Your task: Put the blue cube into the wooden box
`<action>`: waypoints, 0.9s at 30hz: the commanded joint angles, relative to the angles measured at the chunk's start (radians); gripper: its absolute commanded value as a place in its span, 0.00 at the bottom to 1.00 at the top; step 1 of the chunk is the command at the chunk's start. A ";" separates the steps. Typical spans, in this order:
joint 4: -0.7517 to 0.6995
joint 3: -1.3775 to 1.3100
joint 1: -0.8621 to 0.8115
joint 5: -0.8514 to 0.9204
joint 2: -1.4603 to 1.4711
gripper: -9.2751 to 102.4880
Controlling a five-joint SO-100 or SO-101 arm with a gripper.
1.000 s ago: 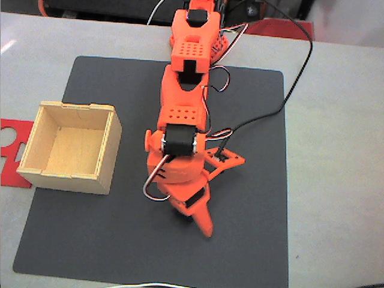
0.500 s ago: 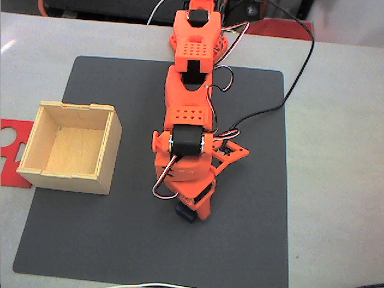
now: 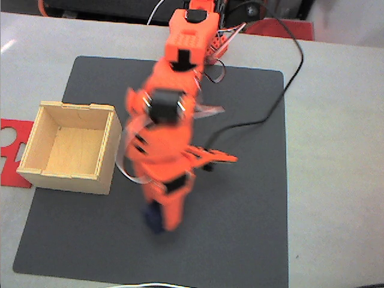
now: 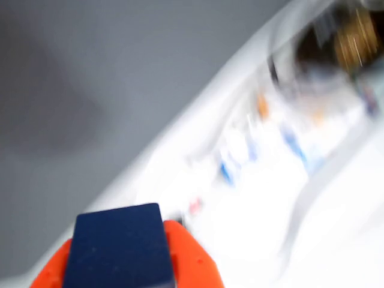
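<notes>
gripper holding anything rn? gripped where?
Yes: the gripper holds the blue cube. An orange finger presses one side face; the opposite contact is hidden, and the fixed view is motion-blurred.

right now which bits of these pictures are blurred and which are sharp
In the fixed view the arm and gripper are smeared by motion blur, while the wooden box and dark mat are crisp. In the wrist view the blue cube is sharp between orange fingers, the background streaked and washed out.

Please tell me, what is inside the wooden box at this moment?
In the fixed view, the wooden box shows only its bare floor; its near wall hides a strip. The blue cube is in the gripper, over the mat.
</notes>
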State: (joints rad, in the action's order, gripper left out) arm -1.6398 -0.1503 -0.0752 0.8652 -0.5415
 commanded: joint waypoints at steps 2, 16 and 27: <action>-0.046 -0.083 -0.094 -0.003 -0.198 0.08; -0.169 0.083 -0.434 -0.230 -0.413 0.08; -0.169 0.132 -0.584 -0.334 -0.293 0.08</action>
State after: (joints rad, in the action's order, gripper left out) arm -1.8024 -0.0153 -0.6519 0.5522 -0.8330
